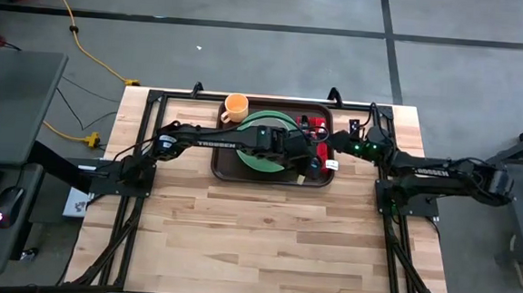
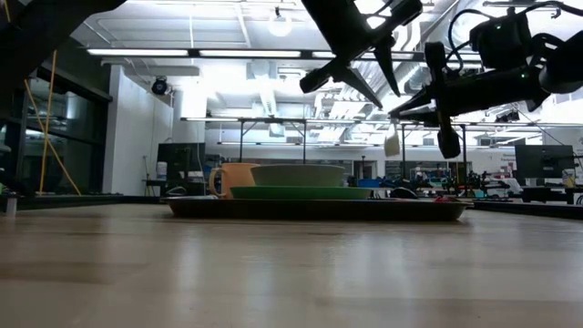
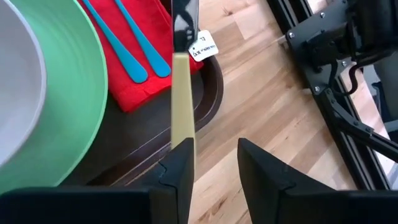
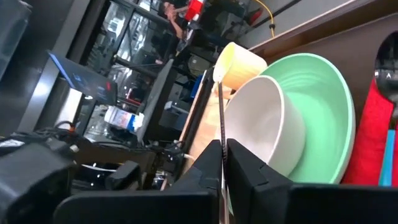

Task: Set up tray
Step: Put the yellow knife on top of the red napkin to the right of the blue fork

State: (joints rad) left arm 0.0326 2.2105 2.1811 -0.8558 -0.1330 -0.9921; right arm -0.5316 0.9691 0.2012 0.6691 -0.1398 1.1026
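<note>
Toward the table's [image 1: 265, 238] far edge sat the tray [image 1: 227, 167]. Over its right end the left claw [image 1: 313, 165] hung released beside a cream-handled utensil [image 3: 181, 99]; the right claw [image 1: 343, 144], clenched on that utensil, held it lengthwise above the red napkin [image 3: 149, 74].

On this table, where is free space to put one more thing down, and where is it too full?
Free: the wide bare wood of the table in front of the tray, between the two arm bases. Crowded: the tray itself, filled by the green plate, orange cup and red napkin, with both grippers above it.
</note>
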